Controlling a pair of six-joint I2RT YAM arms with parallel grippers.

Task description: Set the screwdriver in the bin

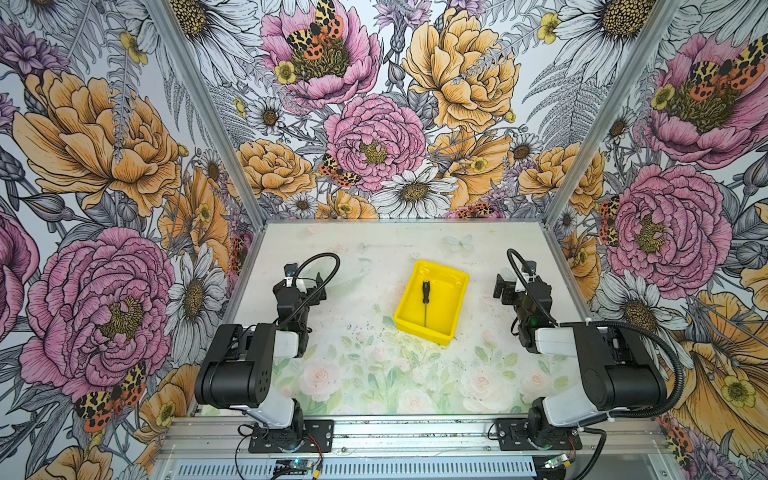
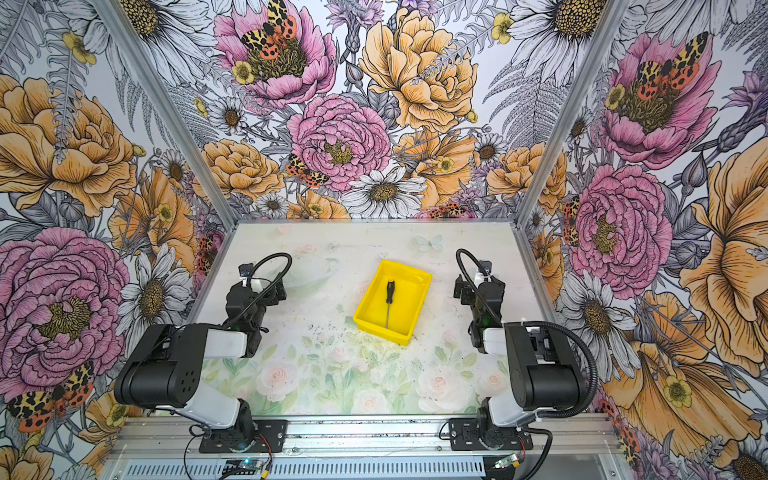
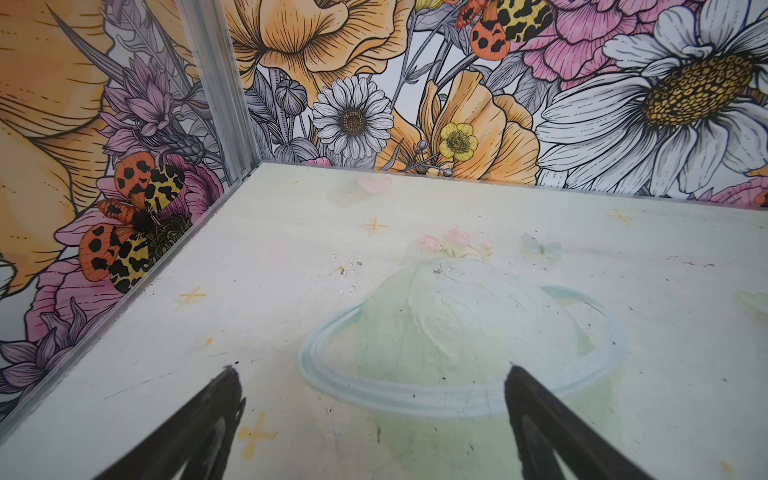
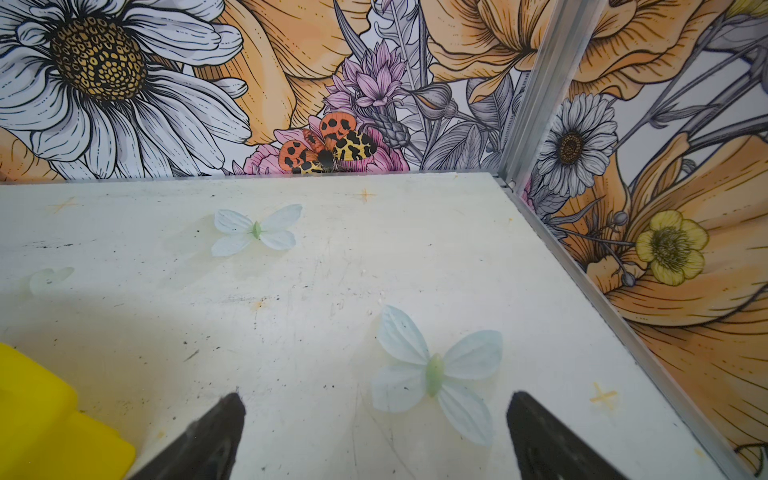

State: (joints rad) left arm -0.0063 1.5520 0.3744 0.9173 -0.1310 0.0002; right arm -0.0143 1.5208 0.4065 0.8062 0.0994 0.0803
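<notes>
The screwdriver (image 1: 425,302) lies inside the yellow bin (image 1: 449,303) at centre frame, the task apparently complete, while the left claw (image 3: 371,370) and right claw (image 4: 376,399) hang released and empty.

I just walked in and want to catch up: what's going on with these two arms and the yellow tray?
Nothing is being handled right now. The screwdriver lies inside the yellow bin, with its handle toward the back wall. The left gripper and the right gripper are both open and empty, each over bare table on its own side of the bin. From how things lie, the job looks done.
</notes>
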